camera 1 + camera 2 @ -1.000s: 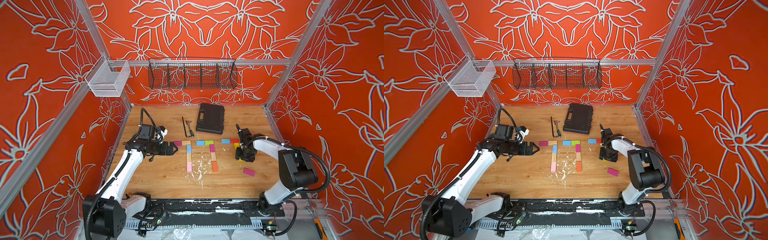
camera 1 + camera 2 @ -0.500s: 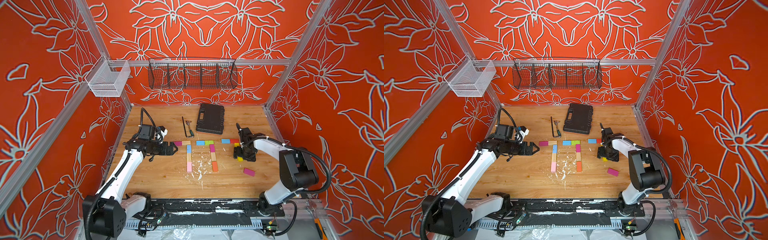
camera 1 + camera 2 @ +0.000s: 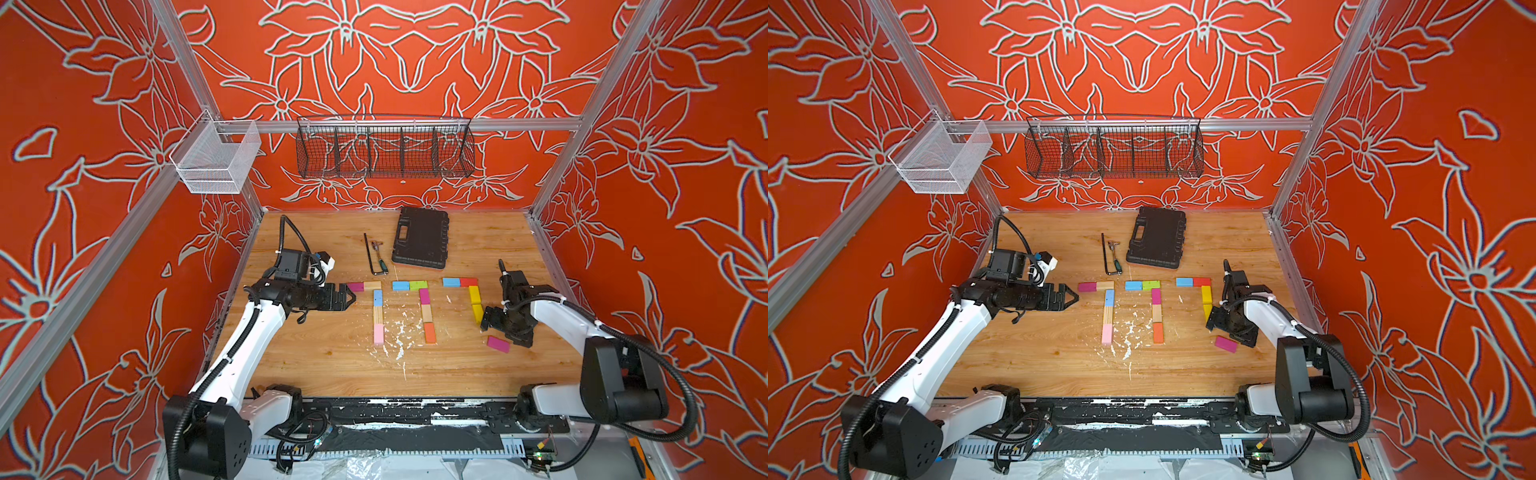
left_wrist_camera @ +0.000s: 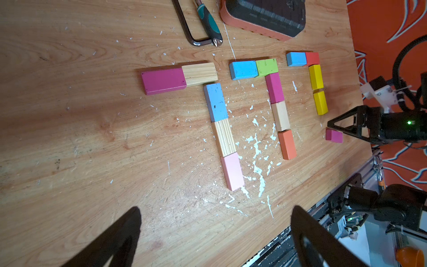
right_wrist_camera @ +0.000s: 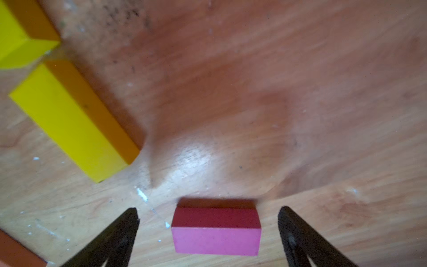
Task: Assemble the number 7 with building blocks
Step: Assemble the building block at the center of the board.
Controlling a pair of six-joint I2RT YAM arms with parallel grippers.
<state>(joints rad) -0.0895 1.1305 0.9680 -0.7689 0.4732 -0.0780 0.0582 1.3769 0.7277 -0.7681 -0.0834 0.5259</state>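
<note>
building blocks (image 3: 424,296) forming 7 three times, no printed text legible

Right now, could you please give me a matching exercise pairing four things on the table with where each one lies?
Things:
1. loose magenta block
2. orange block
3. pale pink block
4. black plastic case

Places:
A. foot of the left 7
B. farthest back, beside the hex key
C. untouched on the table below the open right gripper
D. foot of the middle 7

Pairs: 1-C, 2-D, 3-A, 4-B.
</note>
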